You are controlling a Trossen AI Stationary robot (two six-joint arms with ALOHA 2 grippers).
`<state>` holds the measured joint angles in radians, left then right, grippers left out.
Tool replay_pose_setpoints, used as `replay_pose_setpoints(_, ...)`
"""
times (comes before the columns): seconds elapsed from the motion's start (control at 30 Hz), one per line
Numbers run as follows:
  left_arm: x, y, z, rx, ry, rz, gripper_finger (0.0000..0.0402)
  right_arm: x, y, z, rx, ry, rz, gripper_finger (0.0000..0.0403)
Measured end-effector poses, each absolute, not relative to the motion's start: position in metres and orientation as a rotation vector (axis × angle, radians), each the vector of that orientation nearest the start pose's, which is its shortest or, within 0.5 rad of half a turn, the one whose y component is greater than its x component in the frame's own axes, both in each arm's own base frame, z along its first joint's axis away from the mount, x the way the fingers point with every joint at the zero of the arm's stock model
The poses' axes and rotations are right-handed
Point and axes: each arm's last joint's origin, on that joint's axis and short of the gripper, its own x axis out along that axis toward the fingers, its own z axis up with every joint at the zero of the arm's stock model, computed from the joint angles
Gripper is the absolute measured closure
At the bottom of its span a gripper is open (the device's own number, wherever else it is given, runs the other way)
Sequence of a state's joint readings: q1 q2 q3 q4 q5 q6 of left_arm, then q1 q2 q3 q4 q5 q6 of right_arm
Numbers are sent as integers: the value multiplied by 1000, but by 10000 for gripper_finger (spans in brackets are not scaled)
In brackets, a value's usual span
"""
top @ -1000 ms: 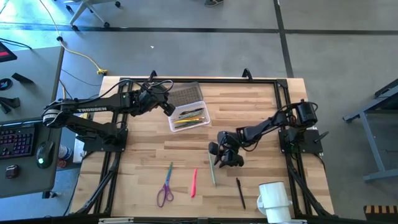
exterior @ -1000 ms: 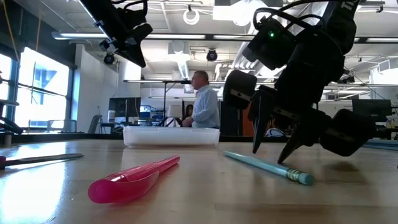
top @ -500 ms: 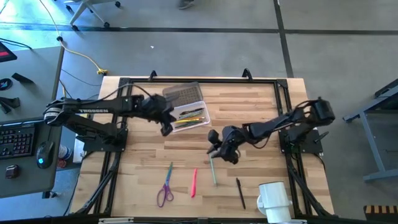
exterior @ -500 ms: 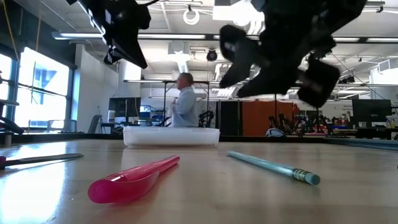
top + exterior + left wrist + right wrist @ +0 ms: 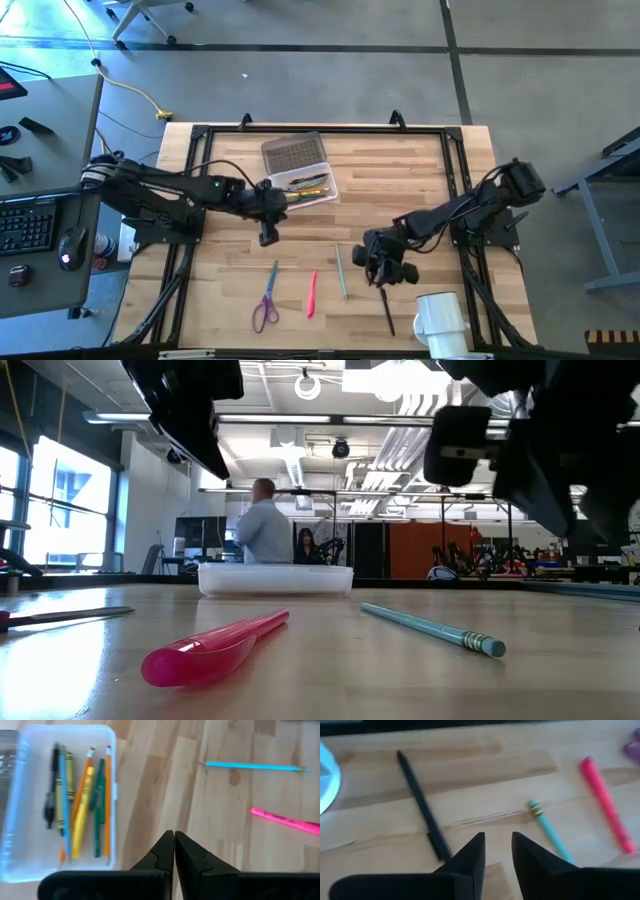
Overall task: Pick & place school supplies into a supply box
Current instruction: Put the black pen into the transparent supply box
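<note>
Left claw (image 5: 266,236) stretched well above mid counter, fingers pressed together, empty. Clear plastic box (image 5: 303,187) near the back edge holds thin pencils. Scissors (image 5: 267,300), pink pen (image 5: 311,293), teal pencil (image 5: 341,272) lie near the front edge. Right claw (image 5: 386,275), slightly spread, empty, above the slim black pen (image 5: 386,308).

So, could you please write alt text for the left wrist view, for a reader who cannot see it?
The left gripper, shut and empty, hangs over the wooden table beside the supply box, which holds pens and pencils. A light blue pencil and a pink pen lie farther off.
</note>
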<state>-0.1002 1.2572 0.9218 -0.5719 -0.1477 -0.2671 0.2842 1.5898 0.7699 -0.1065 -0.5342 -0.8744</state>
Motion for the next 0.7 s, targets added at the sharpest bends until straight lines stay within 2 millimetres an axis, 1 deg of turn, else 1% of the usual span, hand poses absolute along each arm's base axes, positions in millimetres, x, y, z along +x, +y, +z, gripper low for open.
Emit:
replay_pose_setpoints(0.1,253,-26,250,-140,897,151,351,275,101,150,-623,573,1122,334)
replay_pose_setpoints(0.27,258,-27,245,-178,898,163,351,270,112,136,-562,657,1188,339)
replay_pose_setpoints(0.43,260,-27,244,-182,888,161,351,268,122,130,-622,627,1237,335)
replay_pose_setpoints(0.53,260,-27,244,-184,888,163,351,269,123,127,-669,634,1220,331)
replay_pose_setpoints(0.7,260,-27,245,-185,887,163,351,270,124,116,-659,658,1249,322)
